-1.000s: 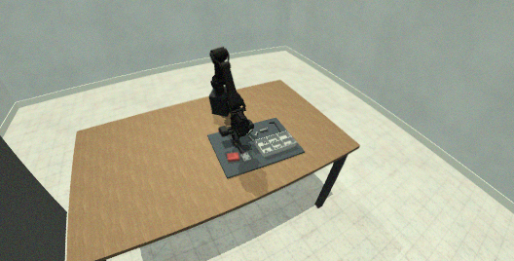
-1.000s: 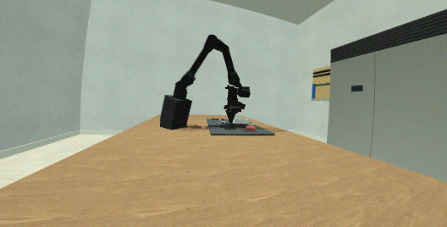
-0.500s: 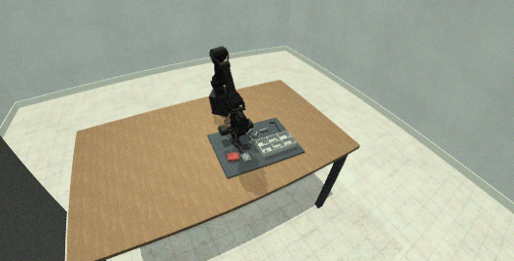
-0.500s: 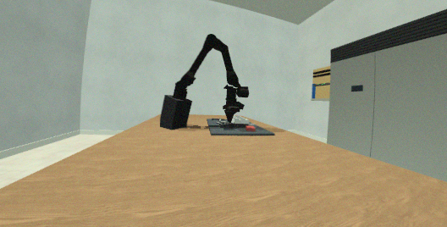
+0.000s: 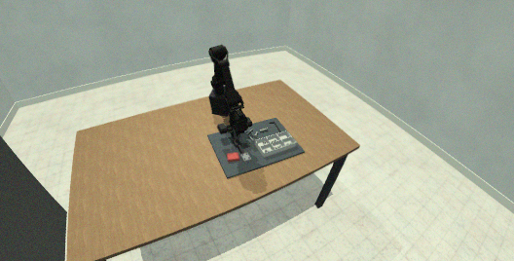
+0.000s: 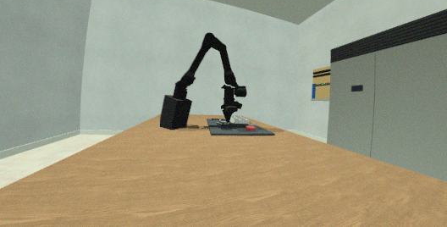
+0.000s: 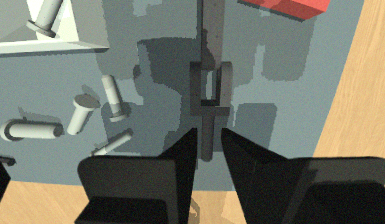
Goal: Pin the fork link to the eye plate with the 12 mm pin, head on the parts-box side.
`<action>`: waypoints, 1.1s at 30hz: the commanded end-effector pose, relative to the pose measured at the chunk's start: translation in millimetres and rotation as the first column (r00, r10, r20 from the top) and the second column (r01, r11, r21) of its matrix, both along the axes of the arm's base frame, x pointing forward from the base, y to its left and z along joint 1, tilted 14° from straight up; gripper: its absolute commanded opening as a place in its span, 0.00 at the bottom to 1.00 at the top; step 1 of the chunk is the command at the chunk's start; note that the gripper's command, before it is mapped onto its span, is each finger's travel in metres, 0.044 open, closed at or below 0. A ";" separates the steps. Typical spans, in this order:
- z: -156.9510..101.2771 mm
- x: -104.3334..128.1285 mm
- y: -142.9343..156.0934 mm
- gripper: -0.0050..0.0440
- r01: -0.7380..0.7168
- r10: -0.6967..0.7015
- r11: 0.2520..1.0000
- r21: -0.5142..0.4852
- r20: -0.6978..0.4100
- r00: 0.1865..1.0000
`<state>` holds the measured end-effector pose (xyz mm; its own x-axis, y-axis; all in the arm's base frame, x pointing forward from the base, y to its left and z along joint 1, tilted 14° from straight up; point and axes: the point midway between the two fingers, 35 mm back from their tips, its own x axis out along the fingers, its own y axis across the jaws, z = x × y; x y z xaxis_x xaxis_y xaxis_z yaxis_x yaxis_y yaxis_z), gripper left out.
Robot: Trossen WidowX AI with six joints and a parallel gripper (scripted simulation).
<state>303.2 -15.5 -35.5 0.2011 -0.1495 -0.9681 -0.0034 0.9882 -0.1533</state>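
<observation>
Fork link: 1 pc, 4 loose pins nearby; end effector part-open, nothing gripped.

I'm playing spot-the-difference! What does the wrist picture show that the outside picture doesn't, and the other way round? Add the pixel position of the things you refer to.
Only wrist: loose grey headed pins (image 7: 33,131) beside a dark grey metal fork (image 7: 226,87).

Only outside: the black box-shaped base (image 6: 175,112) and tall grey cabinet (image 6: 351,114).

Both: the red block (image 6: 251,128) (image 7: 305,6), black fingers (image 6: 229,118) and wooden table (image 6: 212,178) (image 7: 353,125).
</observation>
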 end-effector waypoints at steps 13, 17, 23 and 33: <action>-25.3 1.6 -4.4 0.31 0.003 -0.003 1.000 -0.002 -0.010 1.000; -23.4 2.1 -4.3 0.31 0.003 -0.003 1.000 -0.002 -0.010 1.000; -25.3 1.6 -4.4 0.31 0.003 -0.003 1.000 -0.002 -0.010 1.000; -2.3 -2.5 -0.9 0.31 0.003 -0.003 1.000 -0.002 -0.009 1.000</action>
<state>299.8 -18.7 -53.2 0.1754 -0.1520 -0.9727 -0.0049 0.9879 -0.1552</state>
